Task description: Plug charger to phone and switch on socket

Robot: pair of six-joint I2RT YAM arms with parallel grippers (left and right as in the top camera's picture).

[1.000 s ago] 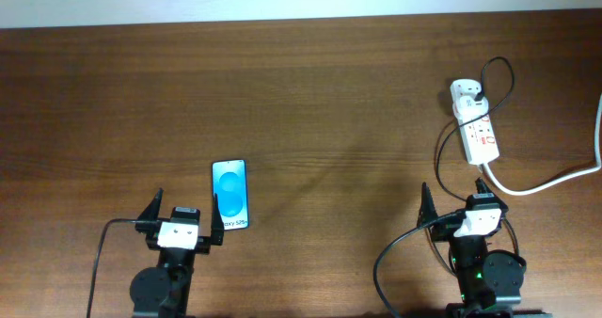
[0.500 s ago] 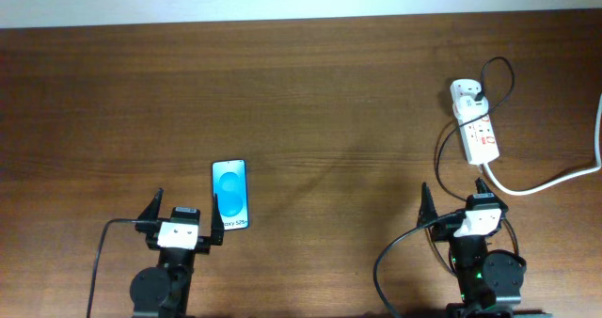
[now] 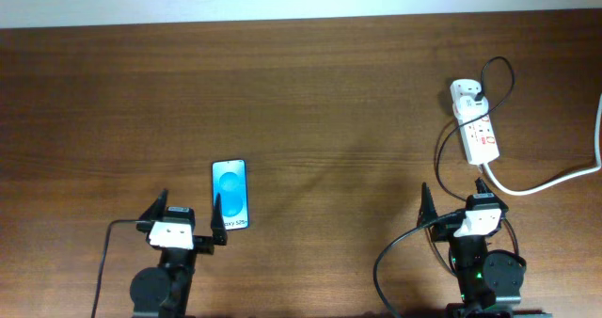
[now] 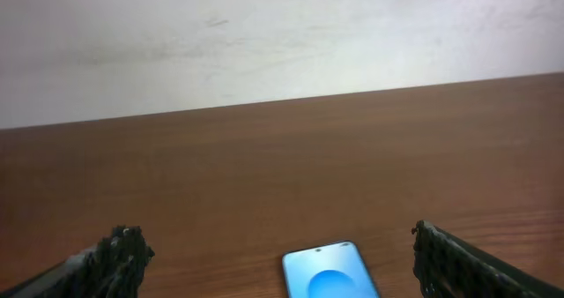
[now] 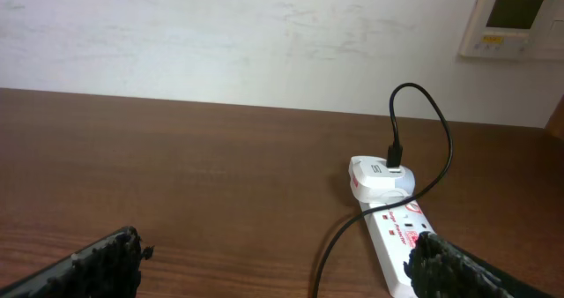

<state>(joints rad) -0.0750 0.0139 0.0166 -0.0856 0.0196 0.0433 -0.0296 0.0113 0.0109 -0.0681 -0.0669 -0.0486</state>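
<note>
The phone (image 3: 231, 195) lies flat on the brown table with its blue screen up; its top end also shows in the left wrist view (image 4: 328, 273). My left gripper (image 3: 188, 207) is open and empty, and its right finger is beside the phone's lower left edge. The white socket strip (image 3: 480, 135) lies at the far right, with the white adapter (image 3: 467, 93) plugged into its far end. The black charger cable (image 3: 438, 158) loops from the adapter down towards my right arm; its tip is hidden. My right gripper (image 3: 453, 200) is open and empty, just in front of the socket (image 5: 398, 243).
The socket's thick white cord (image 3: 555, 179) runs off the right edge of the table. In the right wrist view a white wall panel (image 5: 515, 20) hangs behind the table. The arms' own black cables curl beside their bases at the front edge.
My left gripper has turned slightly in place. The right arm, phone and socket have not moved.
</note>
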